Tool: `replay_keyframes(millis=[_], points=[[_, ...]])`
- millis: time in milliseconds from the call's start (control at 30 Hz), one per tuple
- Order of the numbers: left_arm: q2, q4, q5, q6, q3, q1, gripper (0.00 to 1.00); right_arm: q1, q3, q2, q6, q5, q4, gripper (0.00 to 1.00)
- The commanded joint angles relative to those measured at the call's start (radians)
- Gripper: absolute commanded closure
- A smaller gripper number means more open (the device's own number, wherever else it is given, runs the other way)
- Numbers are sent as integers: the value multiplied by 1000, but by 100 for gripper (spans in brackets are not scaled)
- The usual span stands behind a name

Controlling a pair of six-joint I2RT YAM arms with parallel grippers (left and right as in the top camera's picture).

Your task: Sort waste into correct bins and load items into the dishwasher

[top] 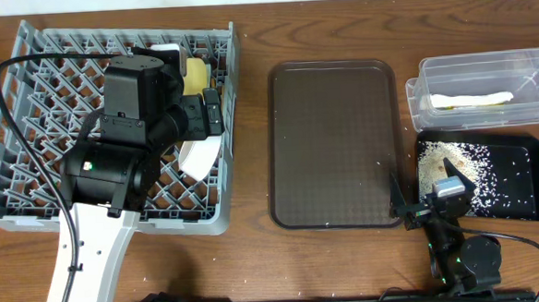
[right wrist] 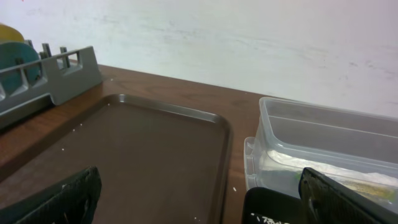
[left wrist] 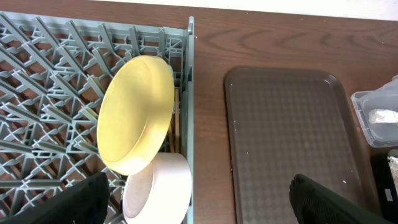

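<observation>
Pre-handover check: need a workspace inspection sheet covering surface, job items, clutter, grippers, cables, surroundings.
Surface: wooden table, a few whitish specks near the trays.
Job's things: yellow plate tilted on edge in dish rack, white bowl beside it; white paper piece in clear tub; rice scraps on black tray.
Clutter: brown serving tray between rack and bins.
Grippers: left gripper open above rack; right gripper open, low near black tray; neither holds anything.
Cables: black cable loops over rack.
Surroundings: white wall.
</observation>
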Motion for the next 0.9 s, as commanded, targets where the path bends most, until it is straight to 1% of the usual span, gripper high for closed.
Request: replay_keyframes(millis=[0, 300, 500, 600, 700, 767, 867], points=[[0, -2, 5, -2, -2, 4, 6, -11, -2, -5, -10, 8, -4, 1], [0, -4, 0, 0, -2, 4, 6, -11, -2, -5, -10, 8, -4, 1], [-11, -46, -14, 2, -3, 4, 6, -11, -2, -5, -10, 8, -4, 1], [-55, -38, -120, 2, -27, 4, 6, -11, -2, -5, -10, 8, -4, 1], [-141, 71, -169, 2, -102, 12, 6, -11, -2, -5, -10, 8, -4, 1], [-215, 182, -167, 2, -176, 39, 6, -11, -2, -5, -10, 8, -4, 1], [-313, 292, -144, 2, -283, 91, 6, -11, -2, -5, -10, 8, -4, 1]])
